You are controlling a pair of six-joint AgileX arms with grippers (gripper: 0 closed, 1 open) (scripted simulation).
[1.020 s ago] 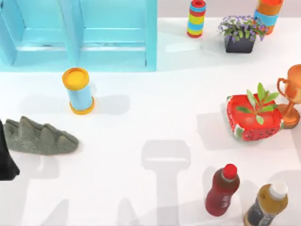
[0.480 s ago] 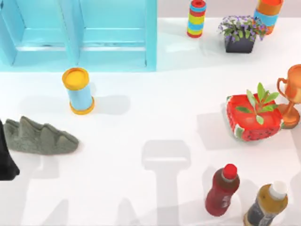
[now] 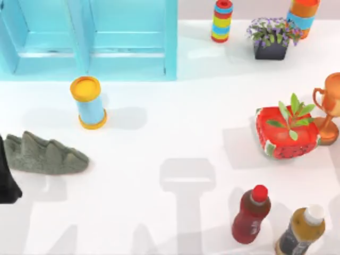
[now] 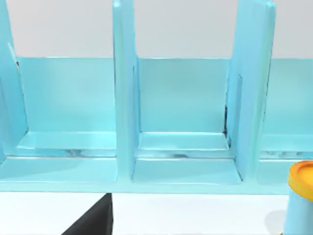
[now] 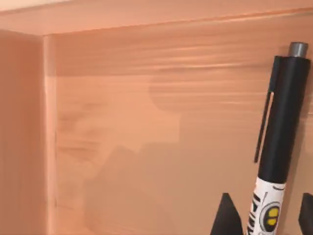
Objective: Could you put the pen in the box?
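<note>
The box (image 3: pixel 127 42) sits upper left on the worktop (image 3: pixel 175 133); a can (image 3: pixel 88 102) stands just below it; two bottles (image 3: pixel 251 214) stand lower right.

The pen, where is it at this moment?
In the right wrist view the pen stands between the right gripper's fingertips, in front of an orange-brown wall.

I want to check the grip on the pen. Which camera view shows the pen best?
The right wrist view: the pen stands upright, its black cap up and its white printed barrel between the right tool's fingers. The top and left wrist views give nothing of it.
</note>
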